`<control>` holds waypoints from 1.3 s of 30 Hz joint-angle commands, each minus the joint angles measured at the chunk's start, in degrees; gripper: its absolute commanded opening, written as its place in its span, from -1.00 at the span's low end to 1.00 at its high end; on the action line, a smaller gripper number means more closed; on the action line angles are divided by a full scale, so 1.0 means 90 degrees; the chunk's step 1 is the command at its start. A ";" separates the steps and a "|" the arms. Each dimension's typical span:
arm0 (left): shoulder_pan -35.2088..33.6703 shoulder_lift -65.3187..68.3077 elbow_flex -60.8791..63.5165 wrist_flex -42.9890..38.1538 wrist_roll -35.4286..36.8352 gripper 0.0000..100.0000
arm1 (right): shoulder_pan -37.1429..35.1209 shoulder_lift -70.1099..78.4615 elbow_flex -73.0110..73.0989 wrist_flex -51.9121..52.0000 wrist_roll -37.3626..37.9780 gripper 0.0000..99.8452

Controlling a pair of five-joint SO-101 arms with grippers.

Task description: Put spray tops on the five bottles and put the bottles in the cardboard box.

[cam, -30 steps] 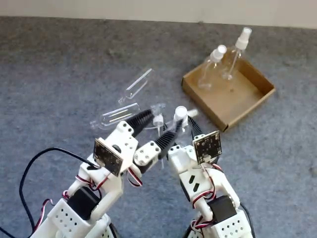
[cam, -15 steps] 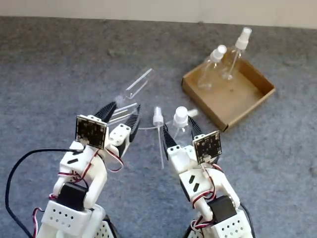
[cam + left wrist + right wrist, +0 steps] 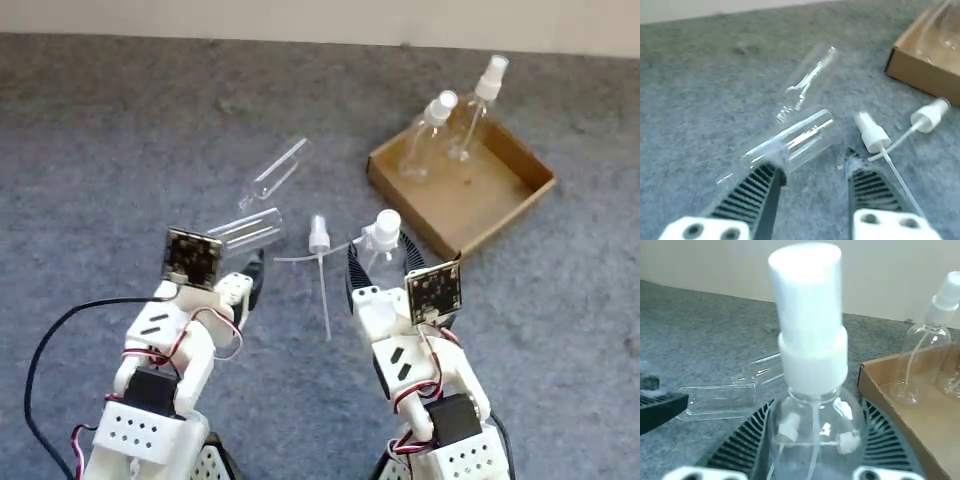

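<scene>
Right gripper [image 3: 380, 258] clamps an upright capped bottle [image 3: 810, 435], the grip plain in its wrist view. Left gripper [image 3: 815, 165], part open, sits just near of a lying bottle [image 3: 795, 140]. High view adds the box [image 3: 480, 200] far right with two bottles [image 3: 425, 140], and a loose top [image 3: 319, 235] between arms.

Clear plastic on rough grey cloth
We see glossy, transparent plastic bottles [image 3: 245, 230], smooth white plastic spray tops [image 3: 319, 233], a matt brown cardboard box [image 3: 490, 200] and a fuzzy, carpet-like table [image 3: 120, 140] covering.
</scene>
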 commanded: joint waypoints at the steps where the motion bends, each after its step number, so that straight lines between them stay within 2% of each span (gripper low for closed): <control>1: 0.0132 -0.0083 0.0132 -0.0410 -0.0029 -0.84 | 0.0073 -0.0083 0.1089 -0.0005 -0.0039 -0.66; 4: 0.0122 -0.0083 0.0317 -0.0645 -0.0059 -1.00 | 0.0054 -0.0083 0.1089 -0.0005 -0.0029 -0.65; 9: 0.0132 -0.0083 0.0855 -0.1309 -0.0059 -0.92 | 0.0239 -0.0093 0.0982 -0.0005 -0.0029 -0.65; 11: 0.0132 -0.0083 0.0962 -0.1582 -0.0059 -0.92 | 0.0532 -0.0093 0.0737 -0.0005 -0.0029 -0.65; 17: 0.0122 -0.0083 0.0972 -0.1602 -0.0059 -0.92 | 0.1646 -0.0073 -0.0259 -0.0034 -0.0059 -0.65; 23: 0.0161 -0.0083 0.0972 -0.1602 -0.0059 -0.92 | 0.2632 -0.0034 -0.0523 -0.1343 -0.0029 -0.66; 32: 0.0161 -0.0083 0.0972 -0.1602 -0.0059 -0.92 | 0.2711 0.0151 -0.0972 -0.1382 -0.0020 -0.66; 39: 0.0171 -0.0083 0.0972 -0.1602 -0.0059 -0.92 | 0.2711 0.2252 -0.2193 -0.1451 -0.0020 -0.66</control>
